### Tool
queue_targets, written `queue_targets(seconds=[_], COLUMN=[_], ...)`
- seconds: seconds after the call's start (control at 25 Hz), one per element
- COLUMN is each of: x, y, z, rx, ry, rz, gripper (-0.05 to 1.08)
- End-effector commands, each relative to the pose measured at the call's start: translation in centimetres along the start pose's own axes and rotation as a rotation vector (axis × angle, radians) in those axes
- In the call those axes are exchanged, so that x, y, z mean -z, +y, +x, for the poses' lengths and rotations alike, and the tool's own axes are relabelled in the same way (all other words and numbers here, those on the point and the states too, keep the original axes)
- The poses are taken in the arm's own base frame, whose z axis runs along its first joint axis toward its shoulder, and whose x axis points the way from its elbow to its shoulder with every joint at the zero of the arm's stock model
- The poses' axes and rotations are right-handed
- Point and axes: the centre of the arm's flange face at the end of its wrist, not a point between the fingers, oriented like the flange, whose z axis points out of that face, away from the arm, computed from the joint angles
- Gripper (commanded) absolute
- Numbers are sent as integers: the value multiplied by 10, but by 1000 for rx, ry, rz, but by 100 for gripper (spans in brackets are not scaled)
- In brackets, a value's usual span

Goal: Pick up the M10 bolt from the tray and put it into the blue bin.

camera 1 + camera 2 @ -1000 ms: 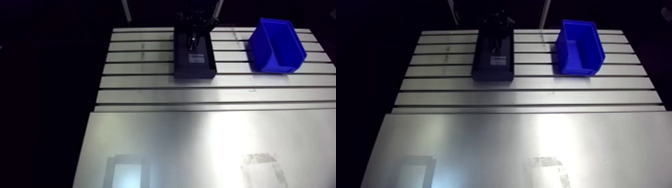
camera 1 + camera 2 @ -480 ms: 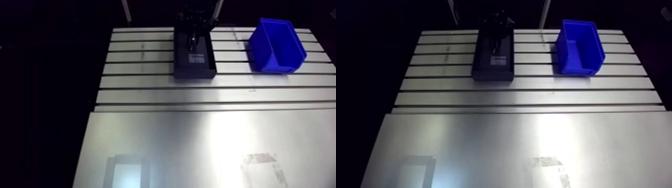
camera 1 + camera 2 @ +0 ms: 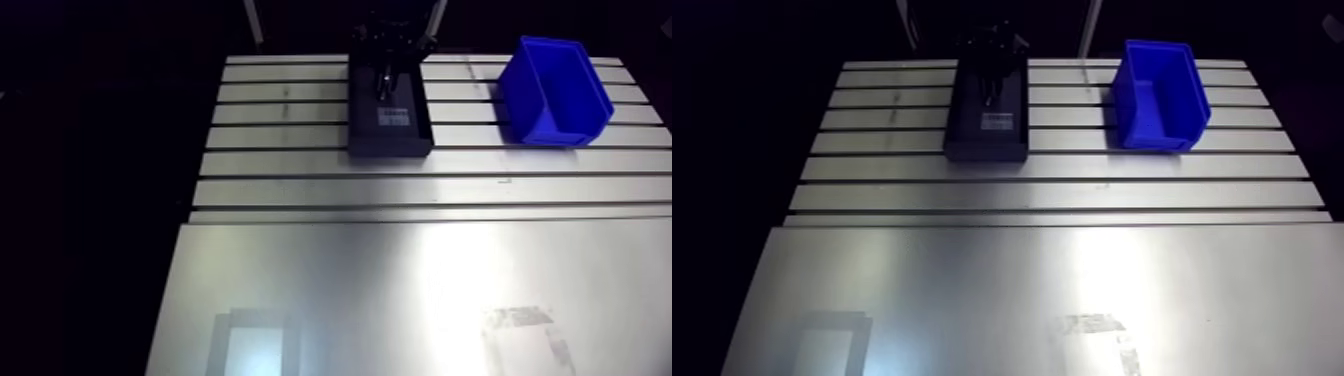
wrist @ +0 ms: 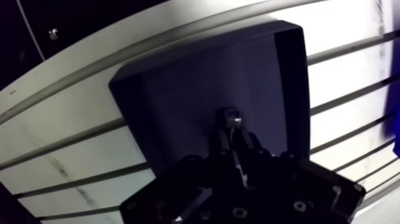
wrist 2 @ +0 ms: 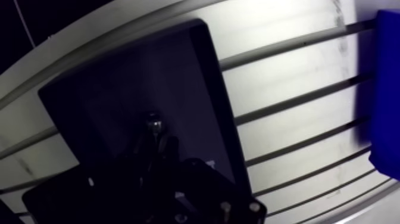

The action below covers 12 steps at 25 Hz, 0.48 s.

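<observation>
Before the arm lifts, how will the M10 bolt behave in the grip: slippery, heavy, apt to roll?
The M10 bolt looks like shiny metal, so probably stiff, dense for its size and somewhat slippery. Held only at the tips of the gripper, it may pivot. Dropped in the tray, it would likely roll.

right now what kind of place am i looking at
Probably a robot workcell or lab bench for sorting small parts: a slotted aluminium table of the fixture kind, a black tray sitting on it, and a blue bin of the workshop storage sort beside that.
</observation>
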Motion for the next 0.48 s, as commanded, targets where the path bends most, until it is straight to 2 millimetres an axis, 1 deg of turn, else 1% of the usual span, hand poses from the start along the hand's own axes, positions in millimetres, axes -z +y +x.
queue_targets(seconds=[0.04, 0.16, 0.24, 0.48], x=[1, 3, 3, 12], y=[1, 0, 1, 4], z=[0, -1, -3, -11], rx=[-1, 1, 1, 5], ry=[1, 4, 3, 9], rz=[1, 2, 0, -3], gripper=[79, 83, 84, 91])
